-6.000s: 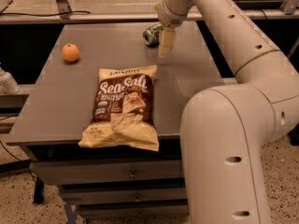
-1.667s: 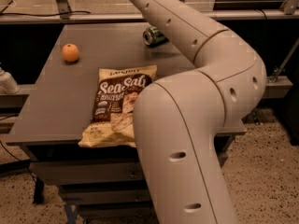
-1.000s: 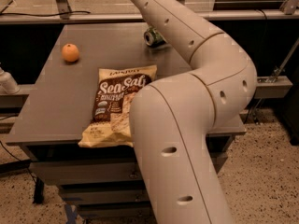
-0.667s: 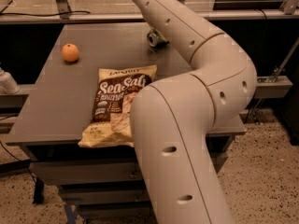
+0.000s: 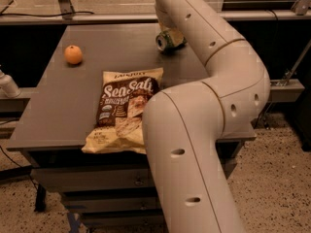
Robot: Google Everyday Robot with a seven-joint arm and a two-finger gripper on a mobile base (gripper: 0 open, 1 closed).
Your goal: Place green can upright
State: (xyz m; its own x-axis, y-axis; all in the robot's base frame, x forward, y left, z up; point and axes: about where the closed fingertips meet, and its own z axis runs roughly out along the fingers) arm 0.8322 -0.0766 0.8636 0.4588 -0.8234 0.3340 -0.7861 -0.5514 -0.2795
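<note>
Claw [image 5: 173, 32] down at the far side of the tabletop [image 5: 58, 110], just beside and above the green can [image 5: 164, 40], mostly hidden behind the arm [image 5: 228, 72] (clenched or released: cannot tell). One green can, lying on its side, silver end toward the camera, lettering unreadable. One chip bag [image 5: 124, 108], flat near the front edge, marked "Sea Salt" in large pale script (smaller print illegible). One orange fruit [image 5: 73, 55], well apart at the left.
</note>
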